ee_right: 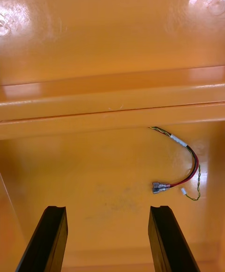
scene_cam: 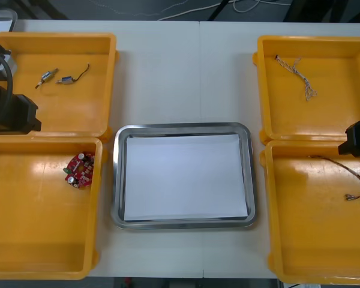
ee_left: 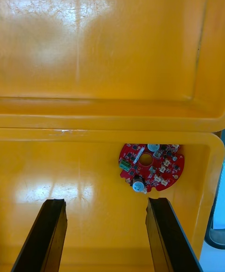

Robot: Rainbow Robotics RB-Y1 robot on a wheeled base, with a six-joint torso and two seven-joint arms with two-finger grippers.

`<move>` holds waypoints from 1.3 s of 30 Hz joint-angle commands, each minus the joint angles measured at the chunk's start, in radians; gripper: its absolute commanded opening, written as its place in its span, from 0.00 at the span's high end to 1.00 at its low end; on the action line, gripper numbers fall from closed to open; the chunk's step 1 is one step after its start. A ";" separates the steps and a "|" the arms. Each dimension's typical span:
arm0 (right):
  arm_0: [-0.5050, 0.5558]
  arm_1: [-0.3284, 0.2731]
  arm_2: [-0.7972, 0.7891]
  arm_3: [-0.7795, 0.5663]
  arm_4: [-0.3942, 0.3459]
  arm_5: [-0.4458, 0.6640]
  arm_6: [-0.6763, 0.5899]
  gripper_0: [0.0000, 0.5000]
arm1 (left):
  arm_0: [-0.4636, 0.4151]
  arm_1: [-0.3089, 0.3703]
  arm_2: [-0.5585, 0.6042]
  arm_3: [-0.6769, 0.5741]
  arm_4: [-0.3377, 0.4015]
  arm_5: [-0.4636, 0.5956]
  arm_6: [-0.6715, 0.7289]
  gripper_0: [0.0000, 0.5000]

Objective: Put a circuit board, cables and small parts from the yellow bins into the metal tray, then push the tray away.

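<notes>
First pick is judged to be still to come: nothing is seen yet in the white-lined metal tray (scene_cam: 183, 128). The left pincer (ee_left: 107, 202) is held wide open and empty over a yellow bin (ee_left: 70, 178). The round red circuit board (ee_left: 151, 166) lies just ahead of it, toward the tray-side finger. A forward, downward reach is called for. The right pincer (ee_right: 108, 209) is also spread empty, with the red and yellow cable (ee_right: 187, 169) ahead, past one finger.

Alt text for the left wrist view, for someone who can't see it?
The left gripper hangs open over a yellow bin, with a round red circuit board on its floor just beyond one fingertip, near a corner. A second yellow bin lies past the rim.
</notes>
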 commanded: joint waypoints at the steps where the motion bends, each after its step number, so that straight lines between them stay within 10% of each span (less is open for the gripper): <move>1: 0.010 0.008 -0.036 -0.003 0.008 -0.008 0.043 0.00 | 0.010 0.031 0.025 -0.028 -0.007 -0.010 -0.046 0.00; 39: 0.102 -0.011 -0.089 -0.002 0.080 -0.052 -0.007 0.00 | 0.190 0.006 0.041 -0.120 -0.027 -0.100 0.035 0.00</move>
